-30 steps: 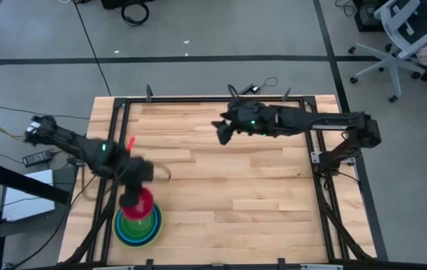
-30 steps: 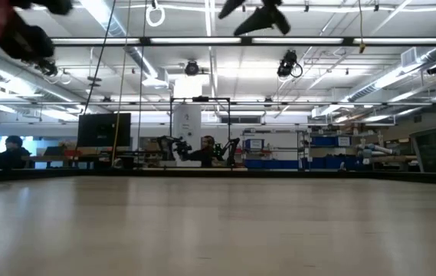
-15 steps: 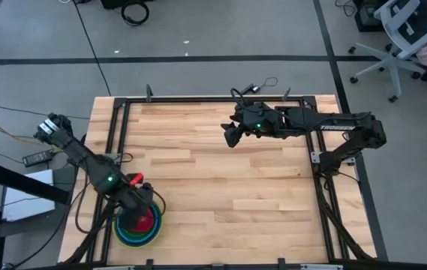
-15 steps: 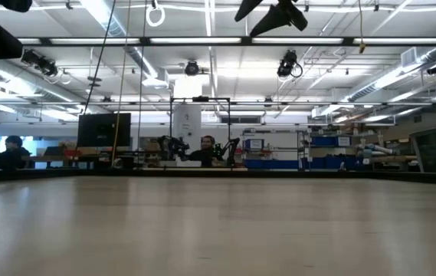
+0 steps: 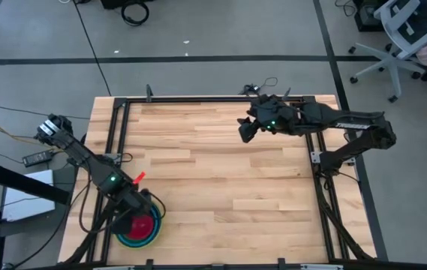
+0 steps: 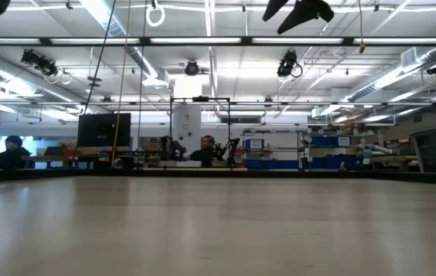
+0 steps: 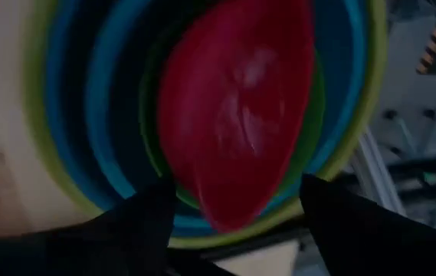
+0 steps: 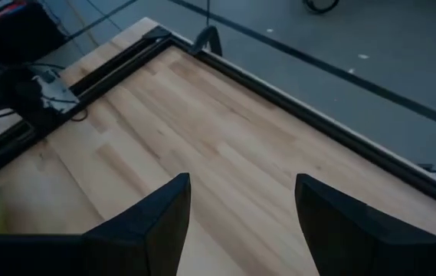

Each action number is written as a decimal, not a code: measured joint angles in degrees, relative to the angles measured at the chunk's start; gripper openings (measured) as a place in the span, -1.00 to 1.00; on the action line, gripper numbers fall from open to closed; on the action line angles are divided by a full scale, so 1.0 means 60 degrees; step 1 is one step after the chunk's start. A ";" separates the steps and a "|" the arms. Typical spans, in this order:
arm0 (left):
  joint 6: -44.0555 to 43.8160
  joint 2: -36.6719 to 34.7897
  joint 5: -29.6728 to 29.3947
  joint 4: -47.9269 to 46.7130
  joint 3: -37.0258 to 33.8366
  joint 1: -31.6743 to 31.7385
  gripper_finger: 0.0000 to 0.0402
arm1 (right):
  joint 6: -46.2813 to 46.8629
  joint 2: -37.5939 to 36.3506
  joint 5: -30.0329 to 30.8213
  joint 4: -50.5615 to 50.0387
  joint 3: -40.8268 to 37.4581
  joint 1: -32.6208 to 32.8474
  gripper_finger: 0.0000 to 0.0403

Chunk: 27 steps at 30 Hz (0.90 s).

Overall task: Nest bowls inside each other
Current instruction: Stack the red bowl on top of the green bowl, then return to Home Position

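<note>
Bowls (image 5: 139, 227) sit nested at the table's (image 5: 221, 180) front-left corner, the magenta one (image 7: 237, 107) now released inside; a second ago it was held higher. Left gripper (image 7: 237, 201) hovers over them, jaws wide. Right gripper (image 5: 245, 132), withdrawn toward the table's rear, gapes empty. Lower bowls largely hidden.

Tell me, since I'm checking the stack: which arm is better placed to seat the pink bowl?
Left. Its gripper hangs open right over the pink bowl in the nested stack. The right gripper, also open, is far across the table.
</note>
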 joint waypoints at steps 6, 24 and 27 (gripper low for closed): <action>-0.0141 -0.0190 0.0399 -0.0653 0.0070 0.0489 0.22 | 0.0031 -0.0359 0.0303 -0.0309 0.0000 -0.0012 0.18; 0.3012 -0.3015 -0.7423 0.3201 0.1524 0.3689 -0.25 | -0.2496 -0.1673 -0.2547 0.3571 -0.1332 0.0145 -0.37; 0.3750 -0.3184 -0.7003 0.5469 0.1085 0.4570 -0.51 | -0.2365 -0.2071 -0.4341 0.5938 -0.2657 0.0363 -0.71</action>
